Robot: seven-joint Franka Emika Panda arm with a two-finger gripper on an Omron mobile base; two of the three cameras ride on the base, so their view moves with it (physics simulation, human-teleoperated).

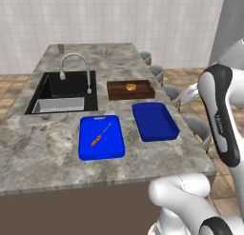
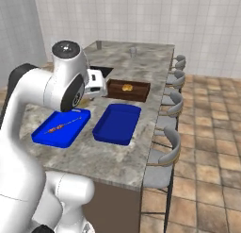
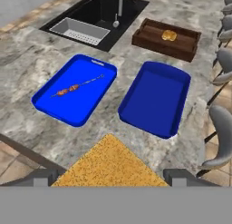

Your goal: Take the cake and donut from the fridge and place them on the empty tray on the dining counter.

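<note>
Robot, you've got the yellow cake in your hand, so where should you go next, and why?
Probably forward and down toward the dark navy tray. The cake sits between the end effector's fingers, over the near edge of the dining counter, and the tray ahead looks empty, unlike the brighter blue board with the skewer.

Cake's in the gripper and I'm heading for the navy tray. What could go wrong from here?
The cake sits between the widely spread fingers, so it may slip before reaching the tray.

The brighter blue board with the skewer lies right beside the tray; a drop short or sideways could land there.

The wooden tray already holds a bun; overshooting reaches it.
</note>
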